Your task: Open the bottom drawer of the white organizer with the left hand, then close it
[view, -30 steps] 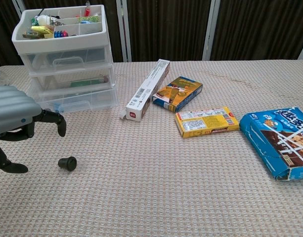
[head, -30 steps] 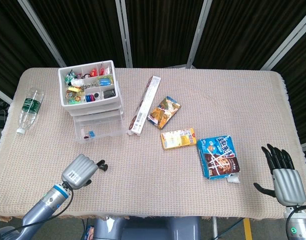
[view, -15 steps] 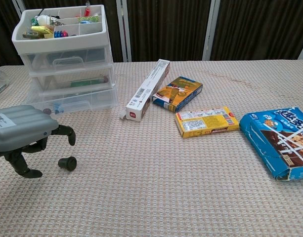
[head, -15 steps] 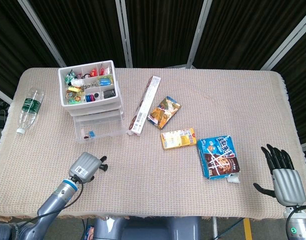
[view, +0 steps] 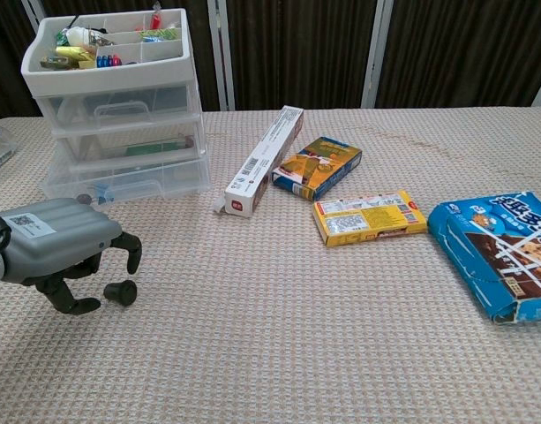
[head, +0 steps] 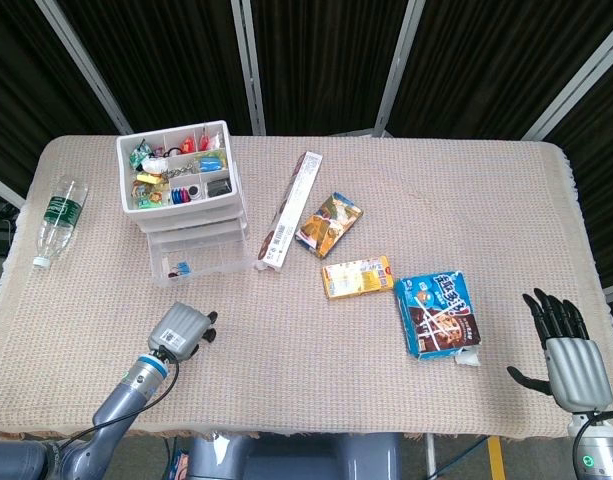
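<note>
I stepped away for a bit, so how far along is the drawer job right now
The bottom drawer of the white organizer already sticks out in front of the drawers above it, so the opening looks done. The left hand sits on the table just in front of it, fingers curled down, holding nothing and apart from the drawer. Closing is what's left. The right hand hovers open at the right edge, uninvolved.
</note>
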{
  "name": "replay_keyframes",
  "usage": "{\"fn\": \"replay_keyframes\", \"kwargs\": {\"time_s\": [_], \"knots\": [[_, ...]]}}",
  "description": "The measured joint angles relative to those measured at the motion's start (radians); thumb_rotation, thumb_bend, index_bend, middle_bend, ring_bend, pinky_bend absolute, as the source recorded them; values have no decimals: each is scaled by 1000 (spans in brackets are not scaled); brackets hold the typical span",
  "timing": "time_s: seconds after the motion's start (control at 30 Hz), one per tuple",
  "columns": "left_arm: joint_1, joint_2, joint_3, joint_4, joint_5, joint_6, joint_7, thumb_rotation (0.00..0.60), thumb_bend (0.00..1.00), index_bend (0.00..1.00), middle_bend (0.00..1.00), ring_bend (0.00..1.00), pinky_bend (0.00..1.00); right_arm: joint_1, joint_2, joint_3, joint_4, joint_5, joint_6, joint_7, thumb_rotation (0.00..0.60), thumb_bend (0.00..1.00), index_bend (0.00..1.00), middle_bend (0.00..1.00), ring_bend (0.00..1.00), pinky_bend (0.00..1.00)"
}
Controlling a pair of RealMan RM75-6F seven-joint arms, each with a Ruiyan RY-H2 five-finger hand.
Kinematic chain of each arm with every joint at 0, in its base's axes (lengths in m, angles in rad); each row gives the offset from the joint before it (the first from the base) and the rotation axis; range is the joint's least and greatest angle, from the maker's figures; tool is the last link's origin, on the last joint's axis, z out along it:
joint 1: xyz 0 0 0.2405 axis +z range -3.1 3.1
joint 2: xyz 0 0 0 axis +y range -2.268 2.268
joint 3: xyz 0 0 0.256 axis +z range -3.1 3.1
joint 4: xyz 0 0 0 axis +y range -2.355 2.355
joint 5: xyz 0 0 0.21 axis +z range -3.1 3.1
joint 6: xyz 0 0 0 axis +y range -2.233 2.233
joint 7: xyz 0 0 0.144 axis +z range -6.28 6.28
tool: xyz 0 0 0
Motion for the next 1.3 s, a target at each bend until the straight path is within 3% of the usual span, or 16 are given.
{"fn": "replay_keyframes", "kwargs": {"time_s": [0.5, 0.9, 1.3], "knots": [[-9, -50, -8, 47, -45, 10, 13, 600, 330, 425, 1000, 943, 797, 0, 2, -1, -2, -1, -1, 5, 600, 7, 51, 0, 0, 0], [-9, -75, -3, 63, -46, 12, -5, 600, 481, 497, 1000, 943, 797, 0, 3, -1, -4, -1, -2, 7, 600, 7, 51, 0, 0, 0], [-1, -67, -6, 44, 10, 34, -52, 600, 493, 524, 1000, 943, 796, 0, 3, -1, -4, 1, -3, 8, 600, 7, 51, 0, 0, 0]]}}
